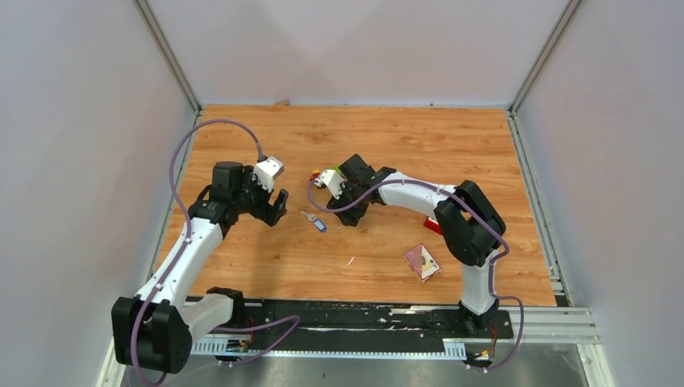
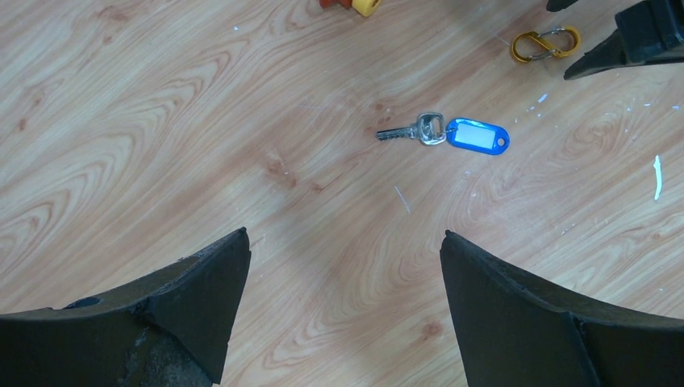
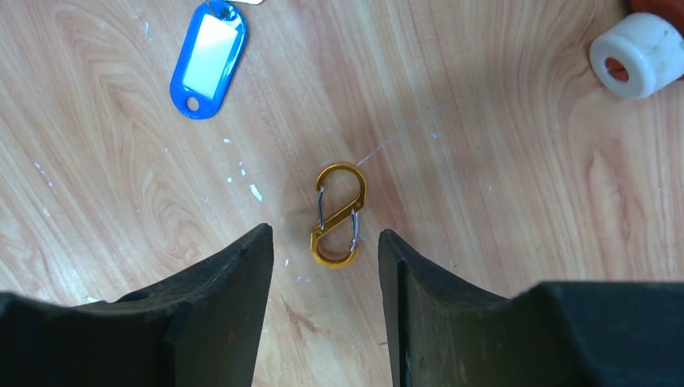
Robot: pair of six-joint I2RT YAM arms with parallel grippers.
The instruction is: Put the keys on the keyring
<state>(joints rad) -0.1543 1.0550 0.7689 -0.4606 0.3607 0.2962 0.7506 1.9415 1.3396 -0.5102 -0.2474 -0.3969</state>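
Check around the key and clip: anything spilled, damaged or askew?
Nothing much. The key with its blue tag and the gold clip lie flat, apart and intact; only small white flecks dot the wood near them.

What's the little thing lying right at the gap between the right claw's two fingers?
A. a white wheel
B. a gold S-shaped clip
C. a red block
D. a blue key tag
B: the right wrist view shows the gold S-shaped clip flat on the wood at the mouth of the right claw, touching neither finger, while the blue key tag lies farther off.
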